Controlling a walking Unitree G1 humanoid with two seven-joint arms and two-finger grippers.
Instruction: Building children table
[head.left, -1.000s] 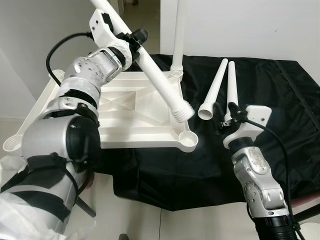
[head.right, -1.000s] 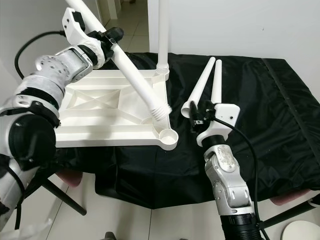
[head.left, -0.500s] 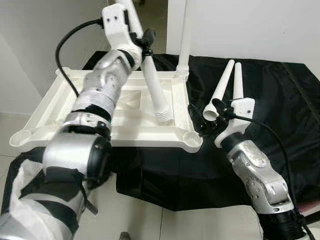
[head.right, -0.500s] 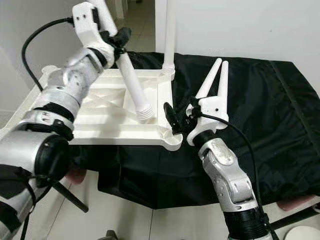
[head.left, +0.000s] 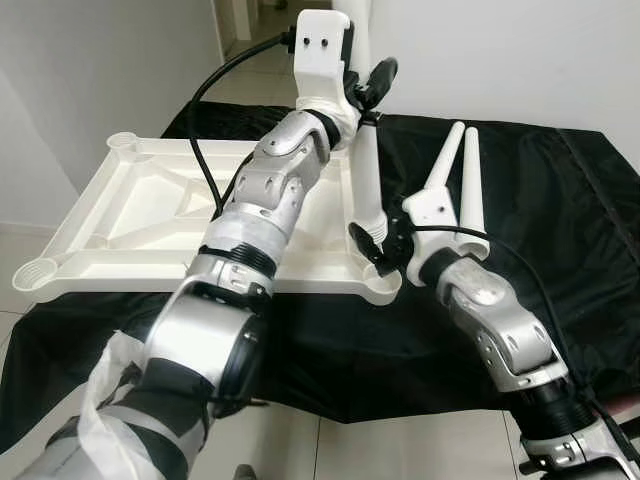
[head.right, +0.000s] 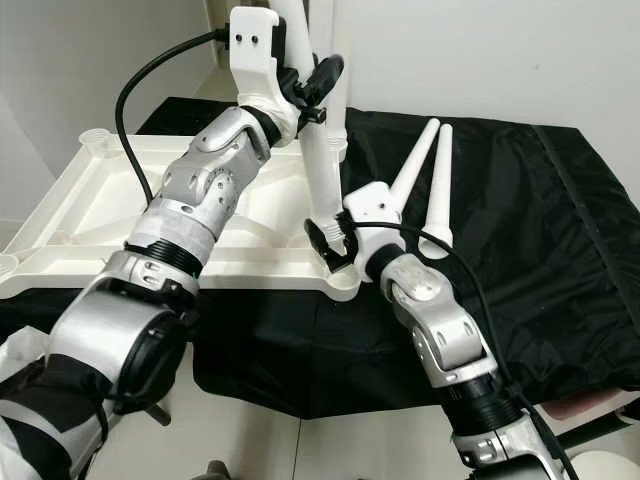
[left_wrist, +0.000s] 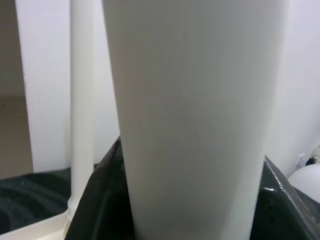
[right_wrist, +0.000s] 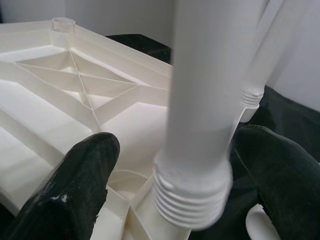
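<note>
So the biggest thing here is the black cloth (head.left: 560, 200) spread over the work surface, and on its left half sits the white tabletop (head.left: 150, 215), flipped underside up so you can see the ribs and the round corner sockets. One table leg (head.right: 322, 60) is already standing upright in the far corner socket. Two spare legs (head.right: 425, 180) lie side by side on the cloth to the right of the tabletop, close together, wide ends toward the robot.

Left gripper (head.left: 362, 88) is up high, clenched around a fourth leg (head.left: 366, 180), holding it nearly upright with the threaded end hanging just above the near right corner socket (head.left: 380, 285). In the left wrist view that leg sits tight between the black fingers (left_wrist: 100, 200).

Right gripper (head.left: 381, 240) is down at the threaded end, fingers (right_wrist: 75, 180) spread wide on either side of it, not touching.
</note>
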